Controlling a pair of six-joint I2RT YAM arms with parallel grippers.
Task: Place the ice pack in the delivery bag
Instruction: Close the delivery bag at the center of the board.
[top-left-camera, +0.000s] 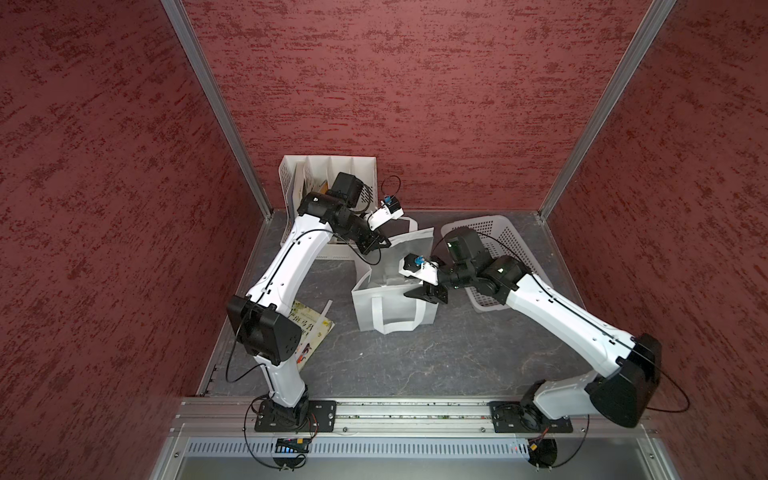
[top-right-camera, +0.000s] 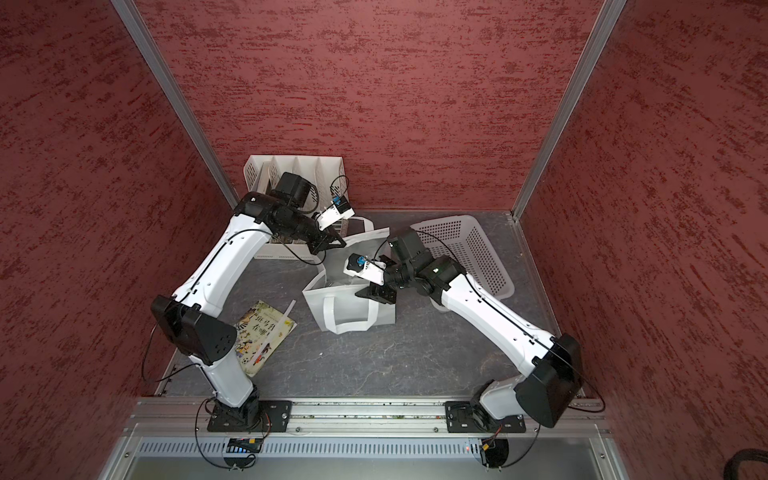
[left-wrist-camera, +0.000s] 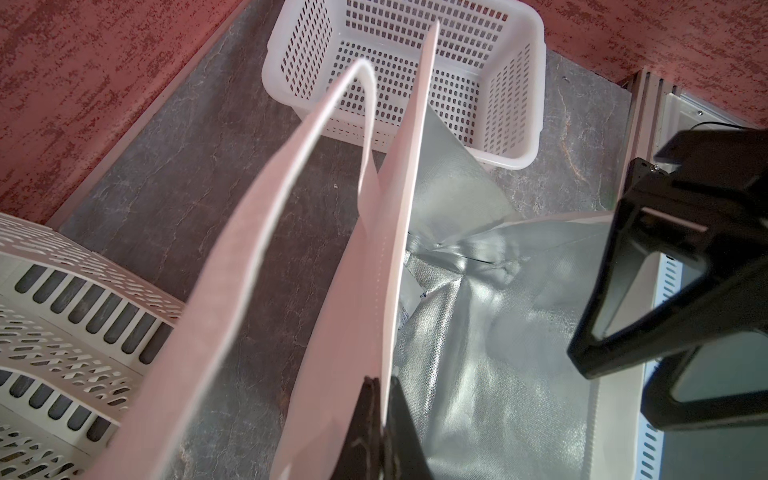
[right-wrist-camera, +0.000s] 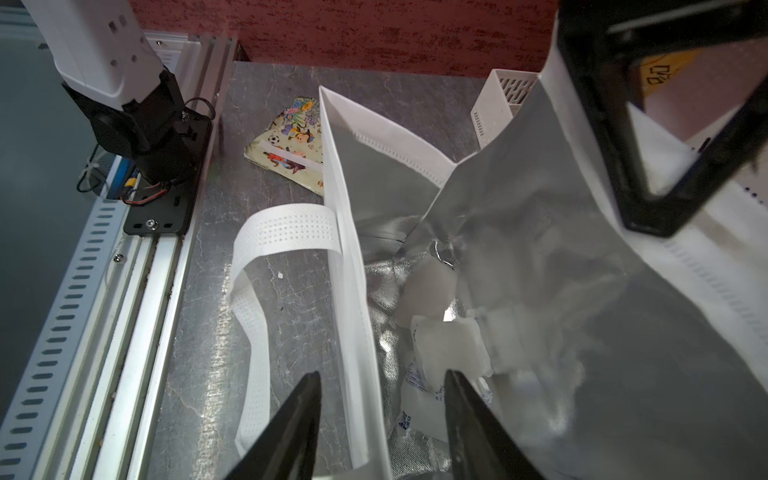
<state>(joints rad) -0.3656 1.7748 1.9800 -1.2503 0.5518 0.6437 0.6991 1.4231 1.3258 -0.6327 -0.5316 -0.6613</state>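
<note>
The ice pack (right-wrist-camera: 449, 349) lies inside the delivery bag (right-wrist-camera: 349, 270), just beyond the spread, empty fingers of your right gripper (right-wrist-camera: 382, 374); your left gripper (left-wrist-camera: 380, 386) pinches its wall; the right is closing on another wall

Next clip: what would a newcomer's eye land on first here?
The white delivery bag stands mid-table, its silver foil mouth held open by the left claw pinching one wall. Inside, the translucent ice pack lies on the foil floor, and the right claw is open astride another wall of the bag.
</note>
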